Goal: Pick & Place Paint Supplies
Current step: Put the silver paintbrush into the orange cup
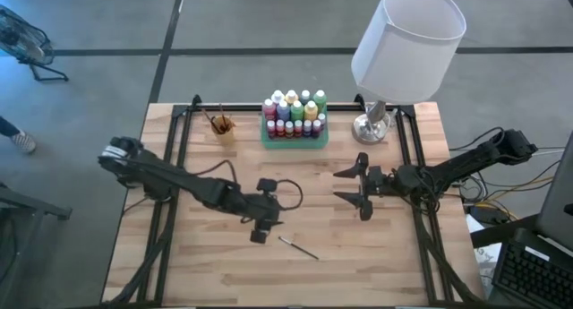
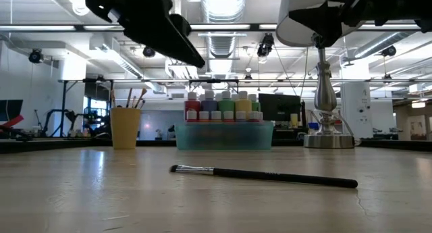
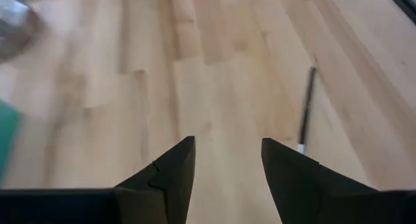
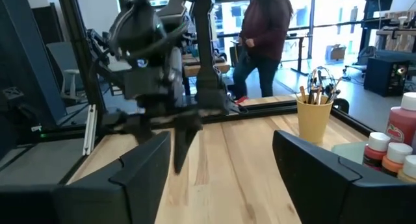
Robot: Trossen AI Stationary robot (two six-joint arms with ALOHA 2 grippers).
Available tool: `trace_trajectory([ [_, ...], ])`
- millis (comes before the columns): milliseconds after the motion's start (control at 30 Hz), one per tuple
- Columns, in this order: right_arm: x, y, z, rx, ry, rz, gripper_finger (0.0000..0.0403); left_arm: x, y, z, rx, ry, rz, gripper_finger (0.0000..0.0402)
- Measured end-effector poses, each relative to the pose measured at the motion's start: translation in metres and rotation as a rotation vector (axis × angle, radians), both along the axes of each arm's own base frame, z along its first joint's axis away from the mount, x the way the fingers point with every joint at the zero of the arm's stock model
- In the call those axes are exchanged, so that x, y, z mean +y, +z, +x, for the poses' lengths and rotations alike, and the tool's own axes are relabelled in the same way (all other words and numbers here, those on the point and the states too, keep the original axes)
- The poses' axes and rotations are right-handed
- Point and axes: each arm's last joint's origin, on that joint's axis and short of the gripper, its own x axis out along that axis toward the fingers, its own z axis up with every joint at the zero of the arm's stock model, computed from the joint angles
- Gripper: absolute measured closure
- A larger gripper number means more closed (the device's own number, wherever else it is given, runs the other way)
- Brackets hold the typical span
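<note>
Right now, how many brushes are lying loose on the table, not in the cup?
1. The paintbrush lies flat on the bare wood toward the table's front edge, just right of the left gripper. Others stand in the yellow cup; none seem hidden.

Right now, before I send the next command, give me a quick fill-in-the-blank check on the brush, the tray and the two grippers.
1. The loose paintbrush lies flat on the ____.
2. The paint bottles stand in the green ____.
3. The yellow cup holds several ____.
4. The left gripper hovers over the wood with its jaws ____ and nothing between them; the right gripper waits near the lamp.

Missing words: table; tray; brushes; open
</note>
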Motion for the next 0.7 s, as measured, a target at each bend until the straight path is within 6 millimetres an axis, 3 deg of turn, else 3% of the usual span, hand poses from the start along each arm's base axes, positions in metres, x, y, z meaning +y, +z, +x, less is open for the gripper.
trace_trajectory([
  [300, 0.0, -0.001, 0.0, 0.009, 0.0, -0.003, 0.0144, -0.013, -0.027, 0.014, 0.115, -0.063, -0.109, 0.0221],
  [700, 0.0, -0.001, 0.0, 0.009, -0.001, -0.003, 0.0108, -0.019, -0.062, 0.022, 0.233, -0.048, -0.138, 0.0223],
])
